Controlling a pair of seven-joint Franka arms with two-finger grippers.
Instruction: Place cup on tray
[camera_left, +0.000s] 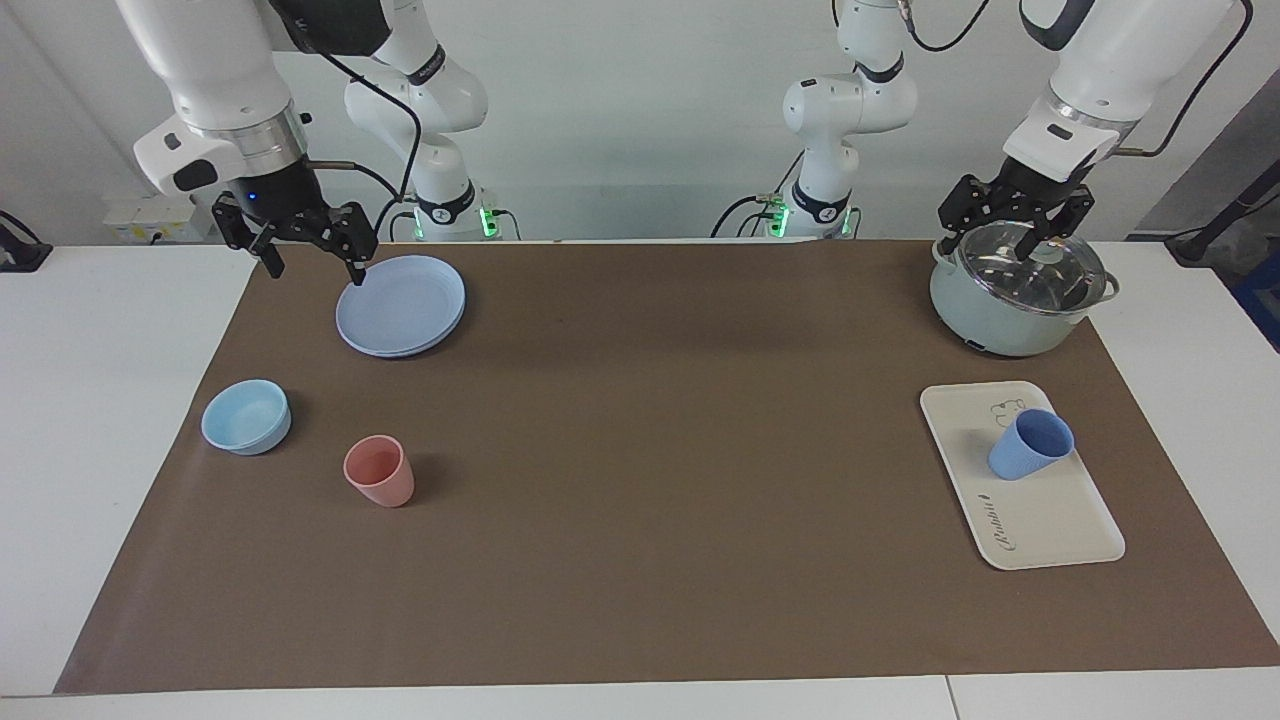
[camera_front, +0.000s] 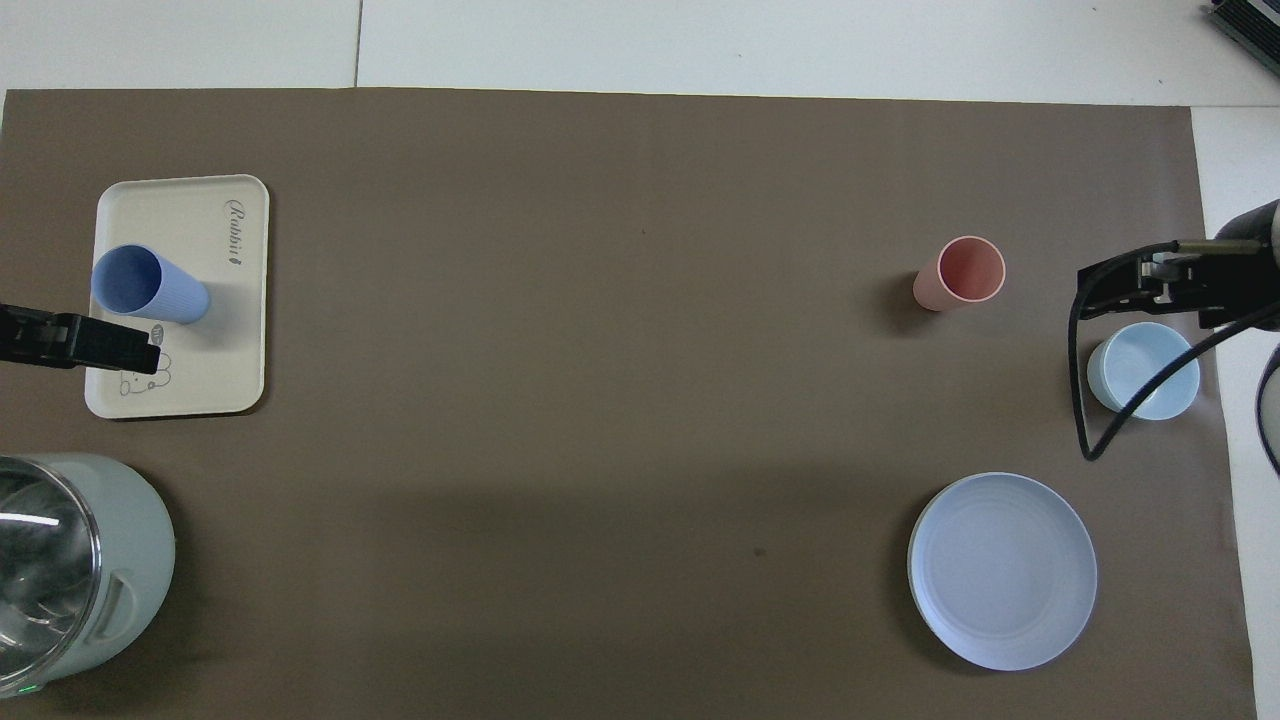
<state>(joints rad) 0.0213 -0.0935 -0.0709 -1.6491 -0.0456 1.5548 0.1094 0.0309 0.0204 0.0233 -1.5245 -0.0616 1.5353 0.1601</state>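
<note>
The cup (camera_left: 1031, 445) stands upright on the tray (camera_left: 1050, 520), released by the left gripper (camera_left: 1018, 232), which hangs spread wide above the tray. The right gripper (camera_left: 312, 255) waits, fingers apart, near the light-blue bowl.

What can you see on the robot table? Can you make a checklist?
Surface: brown mat on a white table.
Job's things: blue cup stands upright on the cream tray.
Clutter: pink cup, light-blue bowl, blue plate, lidded pot.
Grippers: left gripper over the tray, open; right gripper near the bowl, open.
Cables: black cable along the right arm.
Surroundings: white wall.
</note>
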